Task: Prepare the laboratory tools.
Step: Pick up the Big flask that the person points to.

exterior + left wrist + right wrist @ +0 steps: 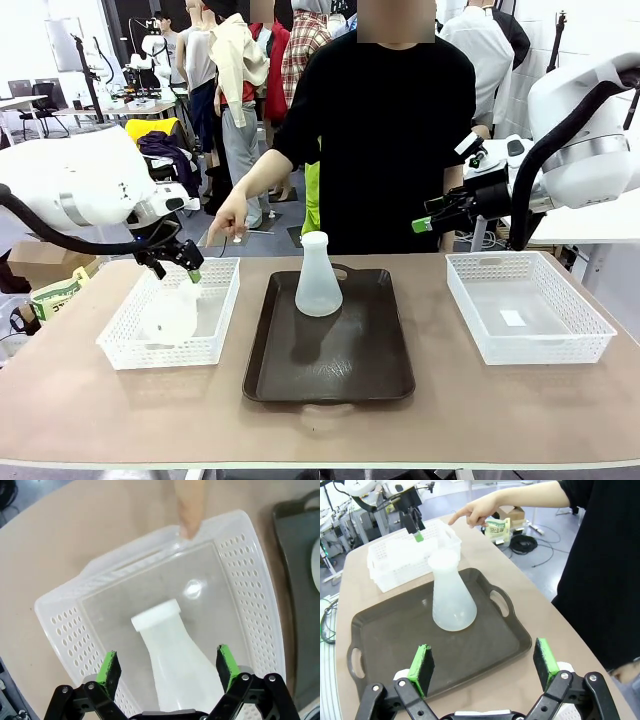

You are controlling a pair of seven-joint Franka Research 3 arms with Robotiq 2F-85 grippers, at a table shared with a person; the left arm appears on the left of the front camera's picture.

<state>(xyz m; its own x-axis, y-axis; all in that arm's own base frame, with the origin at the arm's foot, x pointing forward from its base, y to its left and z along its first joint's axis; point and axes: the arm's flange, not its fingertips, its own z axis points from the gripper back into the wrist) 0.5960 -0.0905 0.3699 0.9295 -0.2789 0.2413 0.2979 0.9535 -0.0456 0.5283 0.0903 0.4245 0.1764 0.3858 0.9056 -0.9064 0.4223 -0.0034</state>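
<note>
The left claw (188,265) is hanging at the left of the front view, just above the far end of the left basket (160,352). Its green pads (110,667) are standing spread wide. In the left wrist view one flask (172,655) is lying inside that basket between the two pads, with its rimmed neck pointing up the frame toward the basket's far wall. The pad at the lower right is sitting very near the flask's side, though I cannot tell whether it is touching.

The person's hand (230,213) is reaching in from the upper middle of the front view with one finger pointing down. In the left wrist view the fingertip is coming to the basket's far rim at top centre.

The second flask (318,280) is standing upright on the dark tray (350,365), toward the tray's far edge, at the centre of the worktop (100,415).

The right claw (482,662) is also spread open and gripping nothing. Its two green pads are showing at the bottom of the right wrist view, with the tray and the upright flask lying beyond them. In the front view this claw is hovering at the middle right, raised above the worktop and beside the person's black sleeve. The right basket (530,352) is sitting lower right, well apart from the tray.
</note>
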